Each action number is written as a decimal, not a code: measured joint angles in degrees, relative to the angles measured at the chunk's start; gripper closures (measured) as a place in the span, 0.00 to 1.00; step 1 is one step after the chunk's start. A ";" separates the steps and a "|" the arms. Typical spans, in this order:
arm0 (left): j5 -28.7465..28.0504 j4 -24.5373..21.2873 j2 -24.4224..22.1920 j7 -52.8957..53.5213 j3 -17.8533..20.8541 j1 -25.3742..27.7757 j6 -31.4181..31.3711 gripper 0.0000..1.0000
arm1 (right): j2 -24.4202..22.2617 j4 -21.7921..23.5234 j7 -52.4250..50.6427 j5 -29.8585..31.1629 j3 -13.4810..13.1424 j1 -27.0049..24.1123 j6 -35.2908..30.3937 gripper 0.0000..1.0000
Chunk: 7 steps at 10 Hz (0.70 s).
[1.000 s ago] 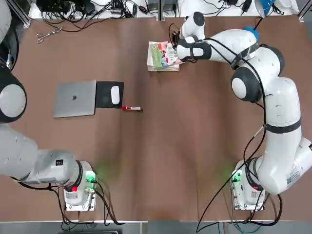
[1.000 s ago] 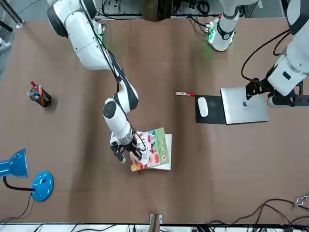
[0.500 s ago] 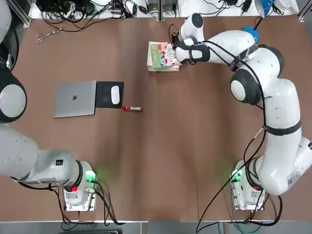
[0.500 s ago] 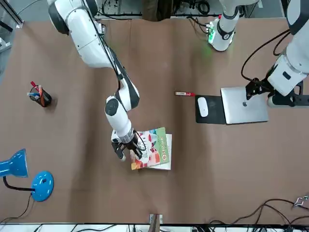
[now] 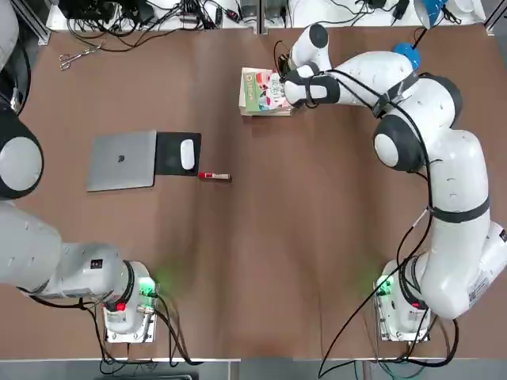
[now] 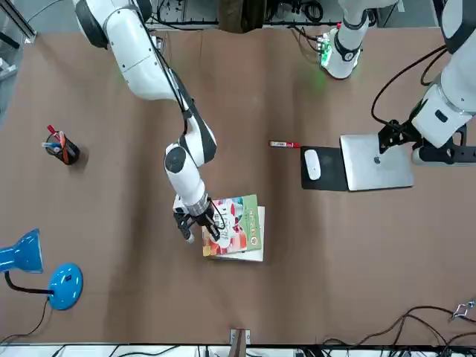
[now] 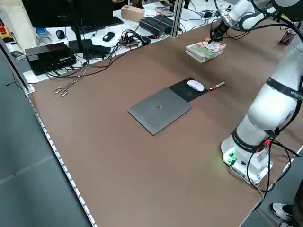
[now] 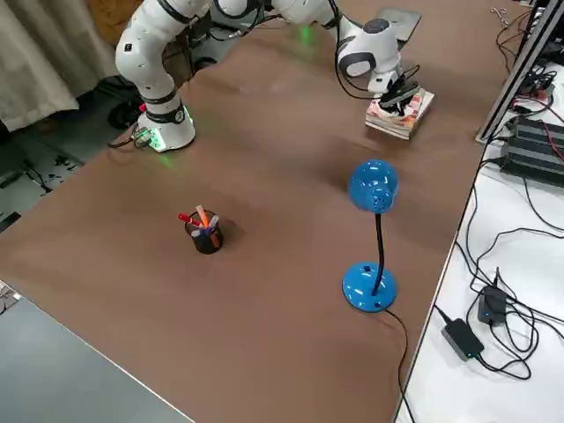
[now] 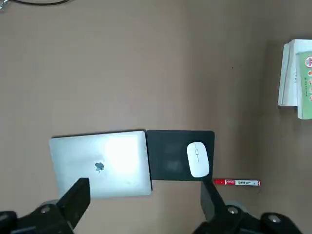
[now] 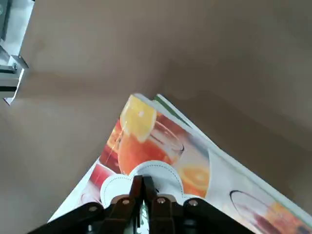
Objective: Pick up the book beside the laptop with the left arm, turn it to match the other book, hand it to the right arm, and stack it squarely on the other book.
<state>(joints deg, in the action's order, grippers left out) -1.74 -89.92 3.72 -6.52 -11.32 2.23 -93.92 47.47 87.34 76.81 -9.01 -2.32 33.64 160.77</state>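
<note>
Book [image 6: 236,216] overhangs other bk [image 6: 256,255] edge; R claw [image 10: 142,180] above, L claw [image 9: 145,184] nr laptop [image 9: 100,161].

Beyond the left gripper's [image 9: 141,204] jaws, the laptop [image 9: 105,163] is smooth satin metal, the mouse pad [image 9: 168,163] dull matt black, the mouse [image 9: 198,159] smooth white plastic; at the right gripper's [image 10: 143,183] jaws, the colourful book's [image 10: 151,146] paper cover looks smooth and printed

Wide bare table [image 5: 261,237] between arm bases; right arm [image 5: 428,134] apparently blocks approach over stacked books.
</note>
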 joint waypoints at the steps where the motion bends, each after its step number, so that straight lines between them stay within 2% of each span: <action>1: 0.00 0.00 0.00 0.00 0.00 0.00 0.00 0.00 | -0.32 0.50 0.41 0.00 -0.30 0.34 0.10 0.97; 5: 0.00 0.00 0.00 0.00 0.00 0.01 0.00 0.00 | -0.87 0.85 1.32 0.00 -0.56 0.64 -0.37 0.97; 7: 0.00 0.00 0.00 0.00 0.00 0.01 0.00 0.00 | -1.03 -0.93 4.42 0.00 -0.38 0.73 -1.43 0.97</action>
<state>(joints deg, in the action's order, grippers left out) -1.74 -89.91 3.73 -6.52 -11.32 2.24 -93.92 46.44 86.41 81.23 -9.01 -2.70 34.37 159.34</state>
